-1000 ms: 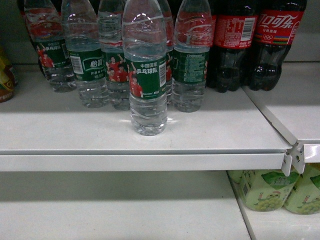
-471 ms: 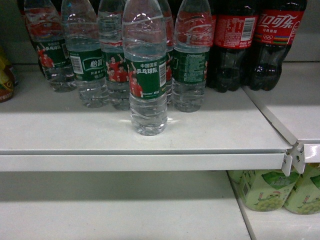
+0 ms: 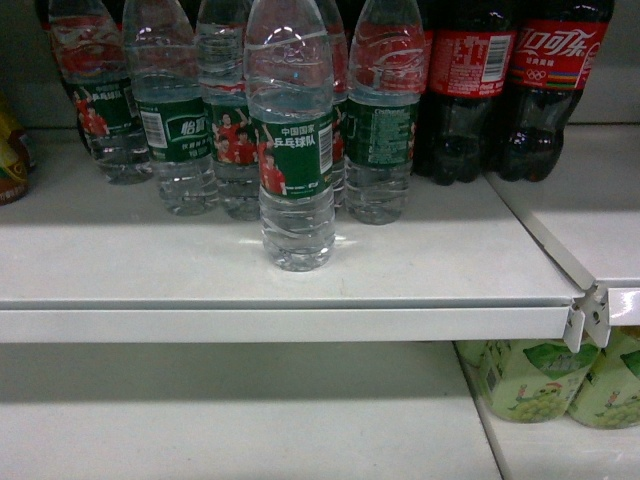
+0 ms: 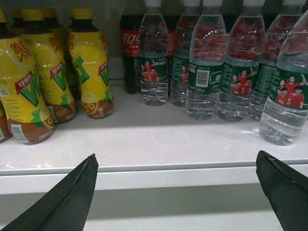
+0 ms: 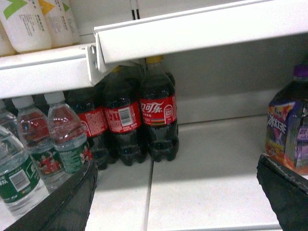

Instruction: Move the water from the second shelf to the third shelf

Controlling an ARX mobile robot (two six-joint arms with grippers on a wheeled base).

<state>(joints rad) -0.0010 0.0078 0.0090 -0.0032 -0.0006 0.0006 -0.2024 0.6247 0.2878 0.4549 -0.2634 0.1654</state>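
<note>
The water bottle stands upright near the shelf's front edge, ahead of the other water bottles. Left fingers and right fingers spread wide, holding nothing. The lower shelf looks bare except for green drinks at the right, though dim.

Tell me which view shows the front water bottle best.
The head view: the front water bottle stands centered, label facing the camera. The left wrist view shows it cut off at the right edge; in the right wrist view I cannot identify it.
</note>
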